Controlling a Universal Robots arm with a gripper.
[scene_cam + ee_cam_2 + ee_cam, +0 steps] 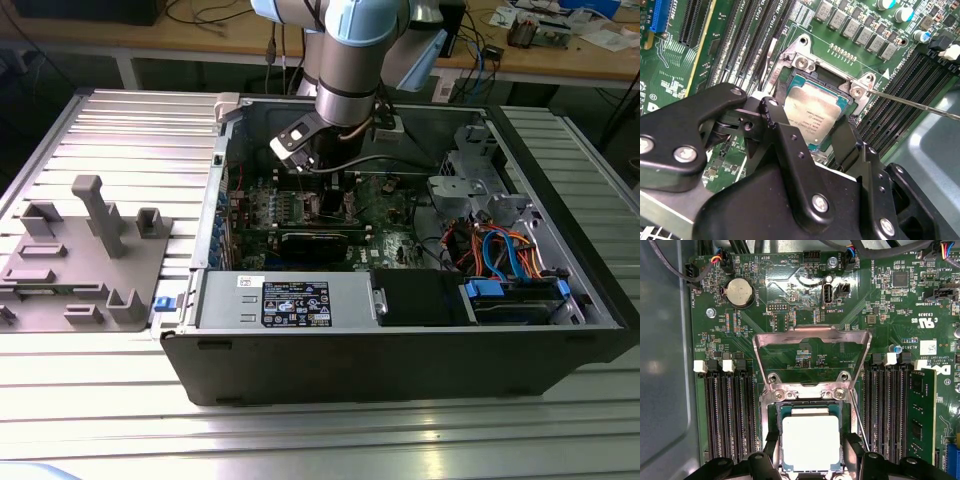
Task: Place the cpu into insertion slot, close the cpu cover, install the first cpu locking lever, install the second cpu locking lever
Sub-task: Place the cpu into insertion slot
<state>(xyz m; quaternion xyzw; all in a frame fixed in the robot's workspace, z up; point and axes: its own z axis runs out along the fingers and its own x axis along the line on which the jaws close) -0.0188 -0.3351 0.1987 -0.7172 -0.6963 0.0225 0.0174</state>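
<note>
The cpu (811, 442) (815, 112), a silver-topped square chip, lies in or just above the insertion slot (807, 391) (805, 60) of the green motherboard. My gripper (811, 452) (810, 125) straddles it, its black fingers (771, 447) pressed against two opposite edges of the chip. The cpu cover (812, 335), a silver frame with a square window, is swung open and lies back on the board beyond the slot. A thin wire locking lever (910, 102) (858, 425) sticks out loose beside the slot. In the exterior view the gripper (325, 180) reaches down into the open computer case (400, 350).
Black memory slots (725, 415) flank the socket on both sides, one holding a green memory module (923, 415). Cables (500, 255) and a drive cage (475, 190) fill the case towards the exterior view's right. A grey fixture (85, 250) stands outside the case.
</note>
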